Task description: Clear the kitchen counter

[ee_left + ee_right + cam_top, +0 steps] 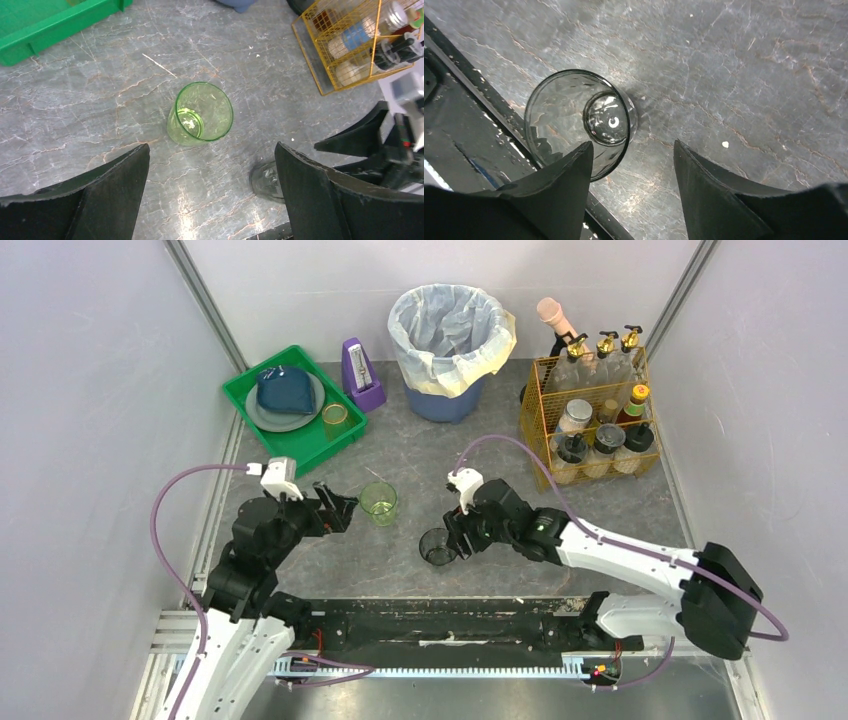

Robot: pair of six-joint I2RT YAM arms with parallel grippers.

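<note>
Kitchen counter (400, 450), grey veined stone between pale walls (90, 390); left tool (211, 146) and right tool (633, 144) both gape, empty.

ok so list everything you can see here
kitchen counter: one, dark grey marbled, under everything
green cup: one, clear green, upright, ahead of the left pincer
clear glass: one, colourless, upright beside the rail
tray: one, green, far left
plate: one, grey, in the tray
blue item: one, dark blue, on the plate
amber cup: one, yellowish, in the tray
purple object: one, right of the tray
bin: one, blue, white liner, far centre
wire basket: one, yellow, far right, holding several bottles and jars
rail: one, black, near edge
left pincer: one, black, open, empty
right pincer: one, black, jaws apart, at the glass
</note>
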